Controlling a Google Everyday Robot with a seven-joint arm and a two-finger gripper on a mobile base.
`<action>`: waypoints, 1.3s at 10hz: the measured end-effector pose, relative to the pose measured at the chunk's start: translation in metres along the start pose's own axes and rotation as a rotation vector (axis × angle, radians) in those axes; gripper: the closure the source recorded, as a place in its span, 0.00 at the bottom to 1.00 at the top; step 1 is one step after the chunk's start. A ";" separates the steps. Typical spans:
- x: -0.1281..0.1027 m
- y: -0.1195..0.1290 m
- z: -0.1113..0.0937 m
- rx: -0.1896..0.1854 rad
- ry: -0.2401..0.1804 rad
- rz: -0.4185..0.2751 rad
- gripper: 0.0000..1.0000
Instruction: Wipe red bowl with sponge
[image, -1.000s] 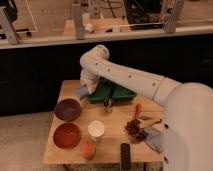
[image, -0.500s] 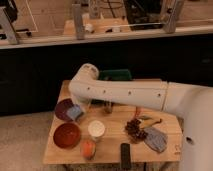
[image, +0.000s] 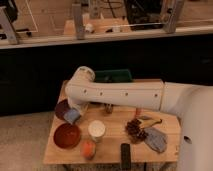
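Observation:
The red bowl (image: 66, 135) sits on the wooden table's (image: 112, 150) front left. My gripper (image: 73, 116) hangs at the left of the table, well above and behind the red bowl, over a dark purple bowl (image: 61, 106). It is shut on a blue-grey sponge (image: 72, 117), held well above the bowls. My white arm (image: 120, 94) reaches in from the right across the table's middle.
A white cup (image: 96, 130) stands right of the red bowl, with an orange object (image: 88, 148) in front of it. A black remote (image: 125, 153), a brown cluster (image: 135, 128) and a grey cloth (image: 156, 139) lie at the right. A green tray (image: 114, 76) is at the back.
My arm has swung left and down across the table. The gripper has moved from the table's back middle towards the front, high above the dark purple bowl.

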 end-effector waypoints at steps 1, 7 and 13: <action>-0.002 -0.001 0.002 0.000 -0.005 -0.021 1.00; -0.045 0.002 0.046 -0.001 -0.120 -0.332 1.00; -0.072 0.005 0.058 0.003 -0.144 -0.410 1.00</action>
